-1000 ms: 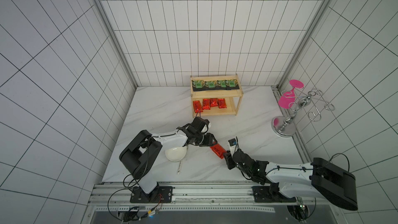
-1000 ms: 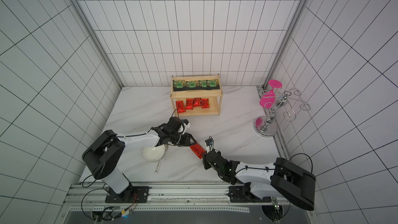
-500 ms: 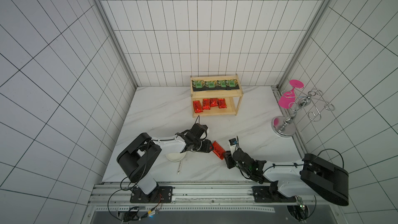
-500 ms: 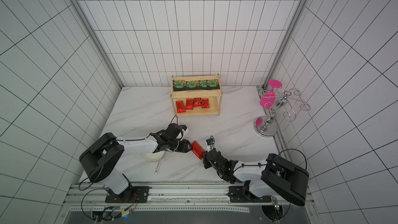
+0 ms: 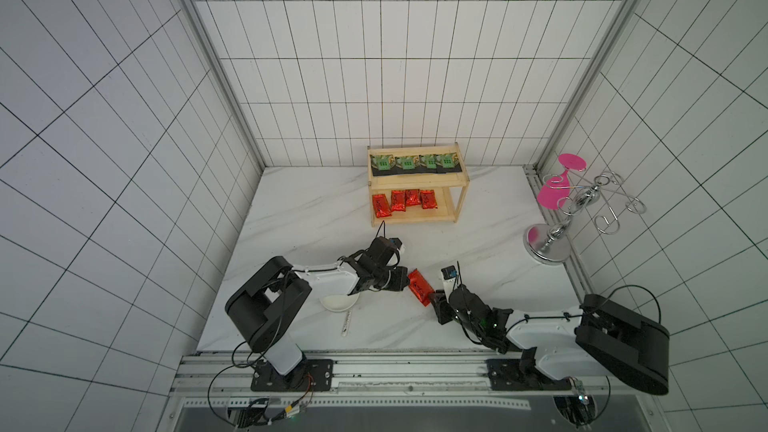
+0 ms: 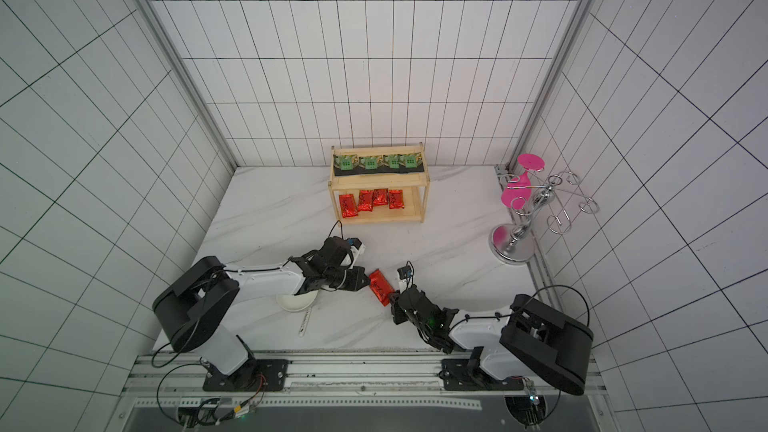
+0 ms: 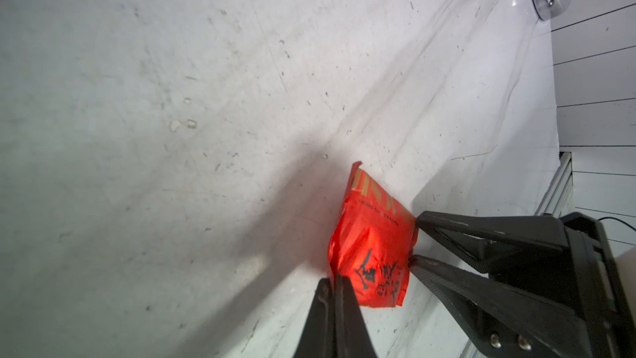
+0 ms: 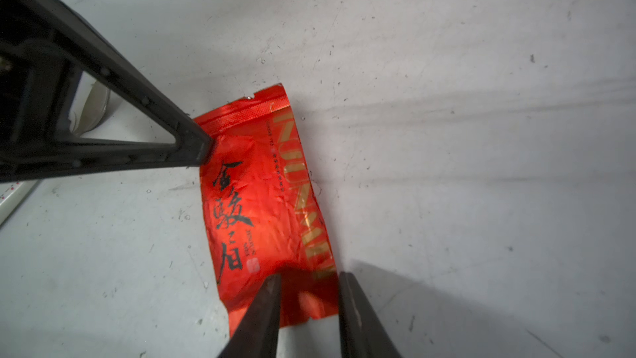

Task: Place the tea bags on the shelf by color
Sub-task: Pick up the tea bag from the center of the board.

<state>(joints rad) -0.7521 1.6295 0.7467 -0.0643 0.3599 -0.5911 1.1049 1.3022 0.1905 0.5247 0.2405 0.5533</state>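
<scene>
**Your left gripper is now pinching the last red tea bag**

Your left gripper (image 5: 406, 281) is closing. A moment ago its fingers were apart, and now they are pressing together on a corner of the red tea bag (image 5: 419, 292). The bag is not moving. It is lying on the table (image 5: 316, 209) in the same spot, between your two grippers. Your right gripper (image 5: 434, 299) is sitting over the bag's other end with its fingers apart. You cannot tell whether it is pressing down.

This looks like the pick-up is starting, and it looks like the last bag to put away. On the shelf (image 5: 415, 221), four red bags (image 5: 405, 203) are lying on the lower board (image 5: 446, 209). Four green-and-black bags (image 5: 415, 163) are lying on the top board (image 5: 415, 178).

The bowl (image 5: 336, 304) is sitting right under your left arm, so lifting straight up looks safest. The table between the bag and the shelf is looking open. The lower board is showing free room at its right end. But the top board is hanging over it, and the corner posts (image 5: 462, 201) are standing close by. The wire stand (image 5: 546, 249) is standing well off by the wall.
</scene>
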